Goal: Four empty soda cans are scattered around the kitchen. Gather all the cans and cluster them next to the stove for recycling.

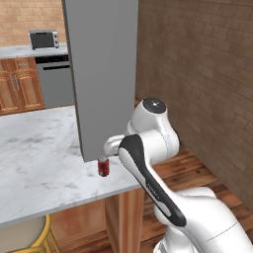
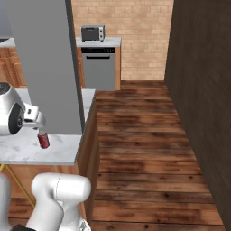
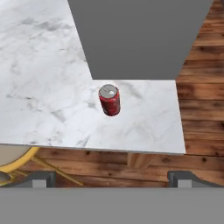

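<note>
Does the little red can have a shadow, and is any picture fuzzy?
In the hand view the soda can looks sharp, with no clear shadow on the marble counter. In the left base view it is small and a bit soft. In the right base view the light is even, no glare.

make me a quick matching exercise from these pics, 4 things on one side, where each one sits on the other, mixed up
Things:
1. soda can
2. toaster oven
3. stool
4. gripper

Places or states:
A. on the far counter against the brick wall
B. open, above and short of the can
C. upright on the marble counter beside the grey column
D. tucked under the marble counter's edge

Pairs: 1-C, 2-A, 3-D, 4-B
</note>
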You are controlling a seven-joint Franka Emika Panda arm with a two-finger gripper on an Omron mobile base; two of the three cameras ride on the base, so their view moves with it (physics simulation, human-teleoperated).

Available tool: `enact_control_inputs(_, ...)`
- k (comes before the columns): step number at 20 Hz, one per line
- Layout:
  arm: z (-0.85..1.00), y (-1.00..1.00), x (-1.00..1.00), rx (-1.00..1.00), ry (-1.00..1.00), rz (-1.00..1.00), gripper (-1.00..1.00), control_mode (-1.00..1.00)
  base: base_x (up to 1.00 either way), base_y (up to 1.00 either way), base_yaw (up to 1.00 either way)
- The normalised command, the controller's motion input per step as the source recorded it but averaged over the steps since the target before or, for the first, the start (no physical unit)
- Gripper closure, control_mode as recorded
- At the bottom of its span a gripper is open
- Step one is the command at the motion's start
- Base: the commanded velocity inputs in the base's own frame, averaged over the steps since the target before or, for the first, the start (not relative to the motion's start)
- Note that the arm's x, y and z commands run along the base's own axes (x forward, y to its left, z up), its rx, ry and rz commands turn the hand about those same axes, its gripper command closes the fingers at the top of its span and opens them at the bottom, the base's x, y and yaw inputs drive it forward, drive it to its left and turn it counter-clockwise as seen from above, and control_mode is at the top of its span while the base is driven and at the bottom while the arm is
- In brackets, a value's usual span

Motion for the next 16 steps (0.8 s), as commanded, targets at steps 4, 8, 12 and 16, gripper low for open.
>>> enact_control_inputs(4,-0.14,0.08,0.27,0.00,0.00,0.00,-1.00,-1.00,0.00,0.00,0.00)
enact_control_inputs(8,-0.21,0.04,0.25,0.00,0.00,0.00,-1.00,-1.00,0.00,0.00,0.00)
enact_control_inputs(12,-0.23,0.10,0.35,0.00,0.03,0.00,-1.00,-1.00,0.00,0.00,0.00)
enact_control_inputs(16,-0.22,0.14,0.31,0.00,0.03,0.00,-1.00,-1.00,0.00,0.00,0.00)
